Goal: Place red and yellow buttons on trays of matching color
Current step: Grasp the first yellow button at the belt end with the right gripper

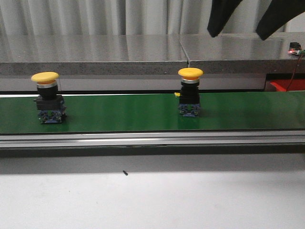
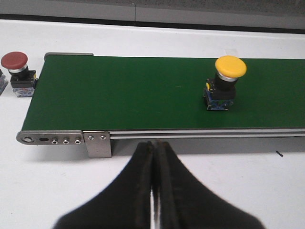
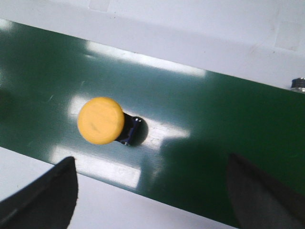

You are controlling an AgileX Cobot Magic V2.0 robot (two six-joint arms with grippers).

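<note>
Two yellow mushroom-head push buttons stand upright on the green conveyor belt (image 1: 133,112) that crosses the white table (image 1: 152,200): the left yellow button (image 1: 46,95) towards the belt's left end, the right yellow button (image 1: 190,90) nearer its middle. A red mushroom-head button (image 2: 17,71) sits on the table just off the belt's end. The left gripper (image 2: 153,157) has its jaws pressed together, empty. The right gripper (image 3: 152,191) hangs above the right yellow button, jaws spread wide.

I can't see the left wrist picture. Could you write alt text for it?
A green conveyor belt crosses a white table, carrying one yellow button that stands upright on its black base. A red button stands on the table just off the belt's end. The left arm's black end effector, fingers pressed together, fills the foreground.
</note>
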